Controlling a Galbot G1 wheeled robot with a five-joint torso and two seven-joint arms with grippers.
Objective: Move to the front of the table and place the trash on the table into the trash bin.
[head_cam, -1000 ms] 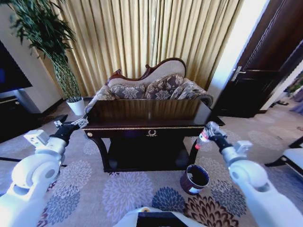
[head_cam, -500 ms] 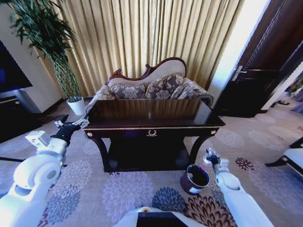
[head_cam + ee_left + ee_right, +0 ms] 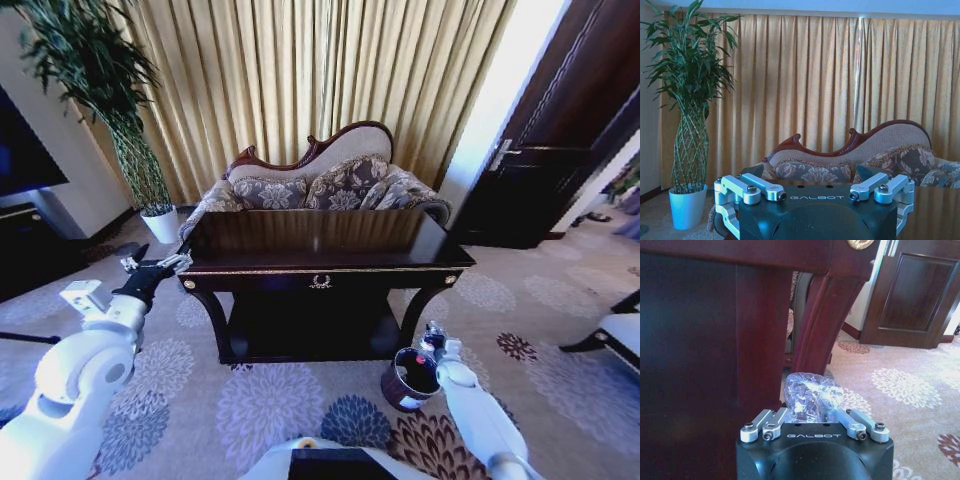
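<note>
Gold pleated curtains [image 3: 300, 80] hang behind a patterned sofa [image 3: 320, 185], which stands directly behind the table [image 3: 320, 240]. A potted plant [image 3: 110, 110] in a white pot stands off the table's left end; a dark wooden door [image 3: 560, 160] lies beyond its right end. Floor around the table is flower-patterned carpet [image 3: 250, 400].

Trash bin [image 3: 410, 379] sits on the carpet just in front of the table's right front leg [image 3: 415, 310].

Right gripper [image 3: 432, 342] is low, at the bin's rim on the side away from the table's centre. In the right wrist view its fingers [image 3: 767, 424] are closed in on a crumpled clear plastic bottle [image 3: 812, 397], with the table leg just beyond.

Left gripper [image 3: 165, 263] hovers beside the table's left front corner well above tabletop height. In the left wrist view its fingers [image 3: 760, 187] stand wide apart, nothing between them.
</note>
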